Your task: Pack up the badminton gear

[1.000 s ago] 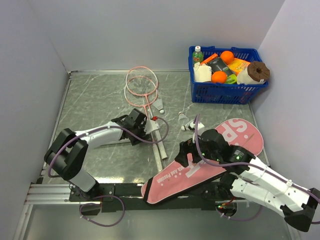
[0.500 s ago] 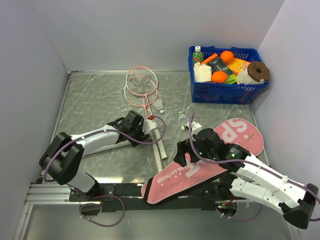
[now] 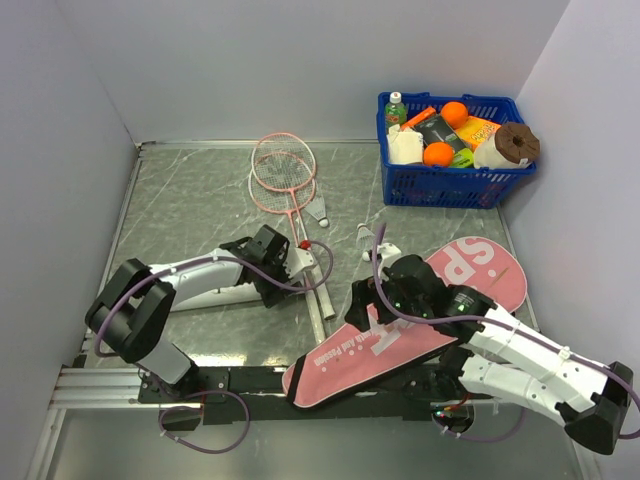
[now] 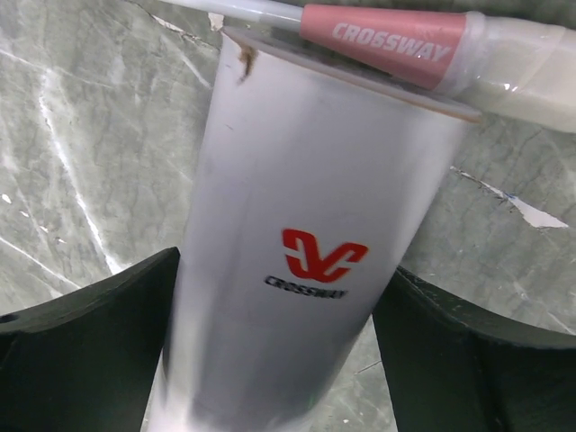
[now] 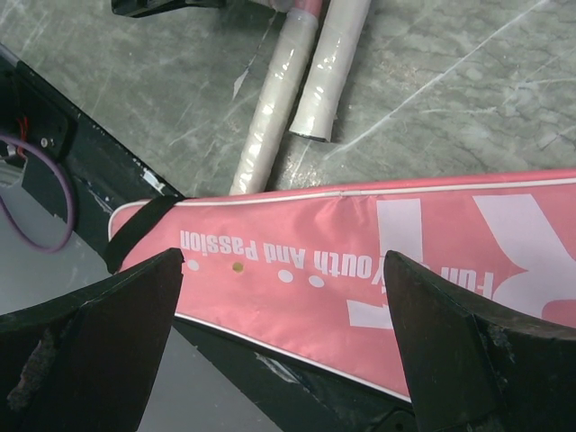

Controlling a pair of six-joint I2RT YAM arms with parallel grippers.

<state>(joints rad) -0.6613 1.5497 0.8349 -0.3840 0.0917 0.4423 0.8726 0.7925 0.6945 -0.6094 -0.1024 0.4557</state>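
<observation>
White tube lies straddled by the low, outstretched left gripper.

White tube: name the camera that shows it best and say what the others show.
Left wrist. The white tube fills the frame between the fingers, its red logo readable. Top external shows only a small white bit, mostly hidden by the left arm. Right wrist shows racket handles and the pink bag, no tube.

You see the tube lying on the bench between your end effector fingers; a racket handle crosses its far end.
</observation>
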